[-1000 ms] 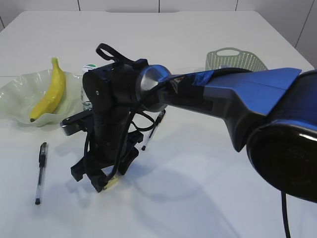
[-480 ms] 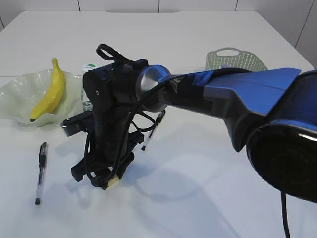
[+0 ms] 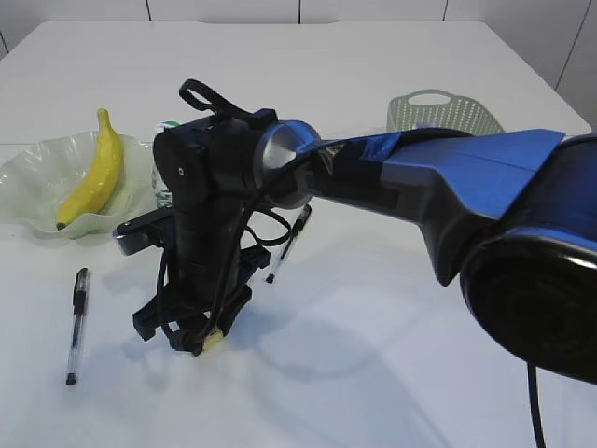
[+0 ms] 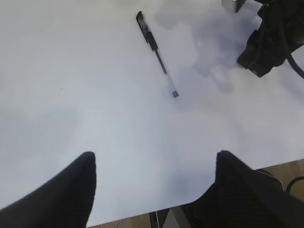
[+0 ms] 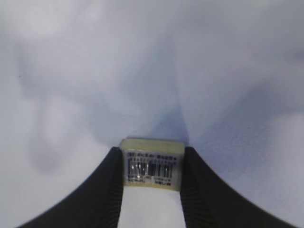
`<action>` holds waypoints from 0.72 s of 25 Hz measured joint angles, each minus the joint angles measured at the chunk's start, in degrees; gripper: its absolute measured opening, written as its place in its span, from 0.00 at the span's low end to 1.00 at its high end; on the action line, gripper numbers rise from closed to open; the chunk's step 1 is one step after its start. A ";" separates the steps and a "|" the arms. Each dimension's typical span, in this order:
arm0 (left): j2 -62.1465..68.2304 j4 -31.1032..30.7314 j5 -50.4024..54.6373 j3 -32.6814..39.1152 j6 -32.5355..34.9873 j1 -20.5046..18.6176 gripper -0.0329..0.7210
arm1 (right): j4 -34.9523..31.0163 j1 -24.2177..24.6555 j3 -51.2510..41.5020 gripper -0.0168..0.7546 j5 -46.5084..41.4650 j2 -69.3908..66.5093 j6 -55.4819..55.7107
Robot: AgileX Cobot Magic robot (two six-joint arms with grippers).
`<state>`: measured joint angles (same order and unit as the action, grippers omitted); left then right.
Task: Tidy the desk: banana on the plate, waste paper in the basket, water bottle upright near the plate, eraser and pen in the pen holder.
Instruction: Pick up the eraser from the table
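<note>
The pale-yellow eraser (image 5: 152, 164) with its barcode sticker sits between both fingers of my right gripper (image 5: 152, 151), shut on it low at the desk (image 3: 373, 373); the exterior view shows the eraser (image 3: 213, 342) at that gripper (image 3: 201, 338). The banana (image 3: 93, 177) lies on the ruffled green plate (image 3: 28, 173). The water bottle (image 3: 166, 126) stands mostly hidden behind my right arm. One pen (image 3: 76, 322) lies front left, another pen (image 3: 289, 245) behind the arm. My left gripper (image 4: 155, 154) hangs open over bare desk, short of the pen (image 4: 156, 54). The pen holder and the waste paper are out of view.
The green woven basket (image 3: 443, 112) stands at the back right. My right arm's blue forearm (image 3: 466, 177) crosses the right half of the exterior view and hides much of the desk. The desk's near edge (image 4: 142, 216) lies just under my left gripper.
My right gripper's fingers have closed in onto the eraser. The arm itself has barely shifted, and the left gripper has stayed still.
</note>
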<state>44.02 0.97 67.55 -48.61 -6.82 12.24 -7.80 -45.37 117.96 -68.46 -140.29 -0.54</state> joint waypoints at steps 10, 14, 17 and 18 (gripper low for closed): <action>0.00 -0.13 0.00 0.00 0.00 0.00 0.79 | 0.34 0.00 6.37 0.36 -1.25 -0.27 0.11; 0.00 -0.22 0.00 0.00 0.00 0.00 0.79 | 1.23 0.00 6.57 0.36 -1.29 -0.16 0.11; 0.00 -0.22 0.00 0.00 0.00 0.00 0.79 | 1.84 0.35 6.57 0.36 -1.38 0.59 0.23; 0.00 -0.22 0.00 0.00 0.00 0.00 0.79 | 1.87 0.59 6.57 0.36 -1.38 1.03 0.23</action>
<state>44.02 0.76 67.55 -48.61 -6.82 12.24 -5.94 -44.78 124.53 -69.84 -139.26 -0.31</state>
